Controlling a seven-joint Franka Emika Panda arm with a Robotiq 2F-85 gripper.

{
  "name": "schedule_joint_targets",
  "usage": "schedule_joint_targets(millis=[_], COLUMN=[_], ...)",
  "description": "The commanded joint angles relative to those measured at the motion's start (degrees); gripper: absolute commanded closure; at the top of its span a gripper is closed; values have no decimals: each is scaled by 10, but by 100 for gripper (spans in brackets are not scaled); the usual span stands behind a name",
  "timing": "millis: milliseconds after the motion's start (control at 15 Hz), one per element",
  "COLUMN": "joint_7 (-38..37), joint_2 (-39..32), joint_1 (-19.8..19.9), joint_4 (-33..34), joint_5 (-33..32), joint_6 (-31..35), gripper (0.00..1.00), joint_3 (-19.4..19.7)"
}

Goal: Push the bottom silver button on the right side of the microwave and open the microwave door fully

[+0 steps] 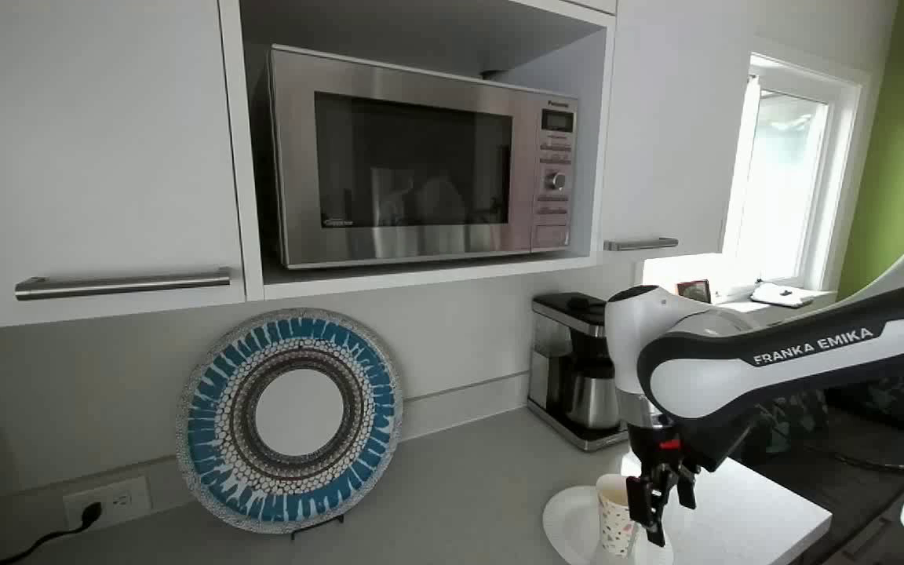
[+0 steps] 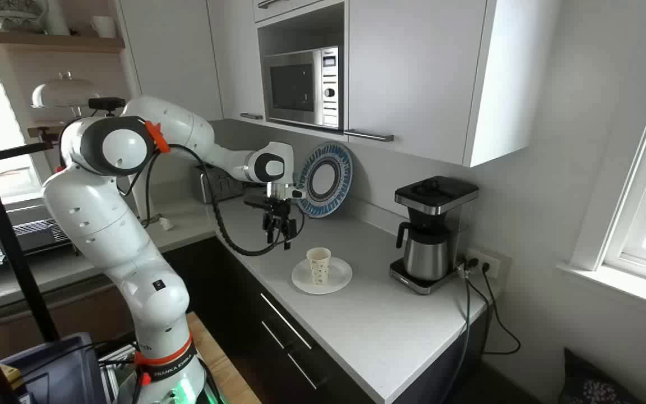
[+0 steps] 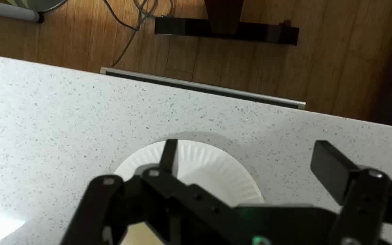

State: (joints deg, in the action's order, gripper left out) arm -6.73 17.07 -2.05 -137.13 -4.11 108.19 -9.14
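A silver Panasonic microwave (image 1: 413,243) sits in an open cabinet niche above the counter, and it also shows in an exterior view (image 2: 292,118). Its door (image 1: 413,161) is shut. The control panel on its right side has a display, a knob and rows of buttons. The bottom silver button (image 1: 552,236) is at the foot of the panel, and it shows small in an exterior view (image 2: 330,120). My gripper (image 1: 662,506) points down, well below and apart from the microwave. In the wrist view the gripper (image 3: 247,160) has its fingers wide apart with nothing between them.
A patterned paper cup (image 2: 319,266) stands on a white paper plate (image 2: 338,280) close under the gripper. A coffee maker (image 2: 436,202) stands against the wall. A round blue decorative plate (image 1: 213,428) leans below the microwave. Cabinet handles (image 1: 640,244) stick out beside the niche.
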Motion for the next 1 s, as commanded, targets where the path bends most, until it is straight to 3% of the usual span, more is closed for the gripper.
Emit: schedule_joint_targets(millis=[0, 200, 667, 933], joint_7=[-3, -3, 0, -87], joint_2=[-1, -1, 71, 110], joint_1=[-10, -10, -14, -2], joint_4=[1, 1, 50, 73], joint_5=[-3, -3, -178, -199], joint_6=[-1, -1, 7, 45], gripper=[0, 0, 0, 0], joint_3=[9, 9, -16, -29])
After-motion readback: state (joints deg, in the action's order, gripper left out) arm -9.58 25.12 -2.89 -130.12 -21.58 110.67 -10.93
